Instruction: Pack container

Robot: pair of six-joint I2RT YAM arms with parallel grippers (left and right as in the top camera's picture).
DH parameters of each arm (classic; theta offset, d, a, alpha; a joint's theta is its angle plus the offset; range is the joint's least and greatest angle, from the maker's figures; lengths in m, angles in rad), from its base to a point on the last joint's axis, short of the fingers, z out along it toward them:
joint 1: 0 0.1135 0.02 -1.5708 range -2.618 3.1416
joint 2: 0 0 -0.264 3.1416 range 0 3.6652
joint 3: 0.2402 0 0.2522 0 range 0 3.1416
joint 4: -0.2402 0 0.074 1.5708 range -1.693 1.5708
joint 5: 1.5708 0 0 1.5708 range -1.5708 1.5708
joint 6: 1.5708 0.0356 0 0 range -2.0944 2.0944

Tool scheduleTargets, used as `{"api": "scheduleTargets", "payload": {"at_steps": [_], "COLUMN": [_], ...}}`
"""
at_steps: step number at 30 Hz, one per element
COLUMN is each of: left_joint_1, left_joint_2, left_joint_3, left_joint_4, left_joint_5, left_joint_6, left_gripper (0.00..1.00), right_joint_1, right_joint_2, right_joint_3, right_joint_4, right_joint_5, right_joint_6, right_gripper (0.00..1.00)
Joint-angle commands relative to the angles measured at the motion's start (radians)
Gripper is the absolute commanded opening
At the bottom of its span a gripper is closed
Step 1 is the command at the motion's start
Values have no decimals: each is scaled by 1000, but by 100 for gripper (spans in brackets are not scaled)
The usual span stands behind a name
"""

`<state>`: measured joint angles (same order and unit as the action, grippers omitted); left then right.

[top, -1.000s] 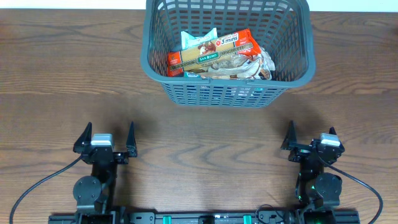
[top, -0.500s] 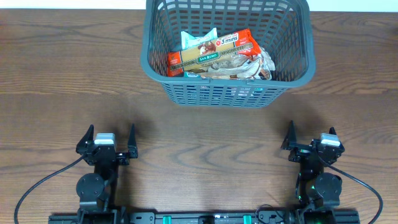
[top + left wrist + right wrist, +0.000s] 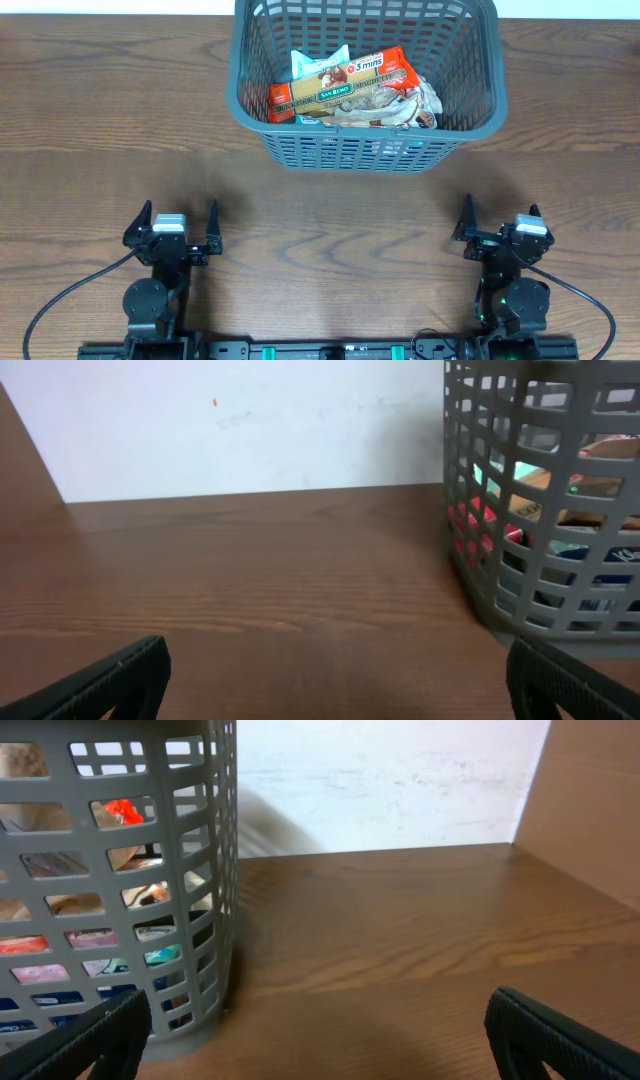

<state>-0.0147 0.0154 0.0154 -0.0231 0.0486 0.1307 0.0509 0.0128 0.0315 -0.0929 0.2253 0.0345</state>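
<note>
From overhead, the container (image 3: 365, 150) stands at the far middle of the bench (image 3: 100, 120), well apart from both arms. Inside lie a red pasta packet (image 3: 340, 92), a pale blue packet (image 3: 320, 62) beneath it and a clear crinkled bag (image 3: 415, 105), heaped together on other packets in the basket. The left claw (image 3: 177, 212) and right claw (image 3: 500, 215) sit at the near edge, each spread wide and gripping nothing. Black cables (image 3: 60, 300) curve along the outer sides of the arms, out of the way. No packet shows on the wood outside the basket, so the packing looks done or close to it.

From the left wrist, two dark fingers (image 3: 110, 675) frame bare bench, with the basket's lattice wall at the right and a white wall (image 3: 250, 420) beyond. Coloured packets show through the slots.

From the right wrist, the lattice fills the left of the view, with the fingers (image 3: 560, 1035) parted low in the frame.

The basket looks stiff and light, probably apt to slide on smooth wood if nudged. The rim or a slotted wall would be the likeliest hold. Its film packets seem soft and slippery. Nothing stands between either claw and it.
</note>
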Motion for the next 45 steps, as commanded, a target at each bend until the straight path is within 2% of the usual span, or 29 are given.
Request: {"api": "scheduleTargets", "payload": {"at_steps": [1, 45], "left_joint_1": [-5, -3], "left_joint_2": [-5, 2], "left_joint_3": [-11, -11], "left_joint_4": [-47, -45], "left_joint_5": [-5, -5], "left_joint_6": [-6, -31], "left_gripper": [99, 99], "right_joint_1": [9, 9], "right_joint_2": [-7, -7], "right_joint_3": [-7, -7], "right_joint_4": [-1, -1], "right_joint_5": [7, 7], "right_joint_6": [13, 13], "right_gripper": [99, 99]}}
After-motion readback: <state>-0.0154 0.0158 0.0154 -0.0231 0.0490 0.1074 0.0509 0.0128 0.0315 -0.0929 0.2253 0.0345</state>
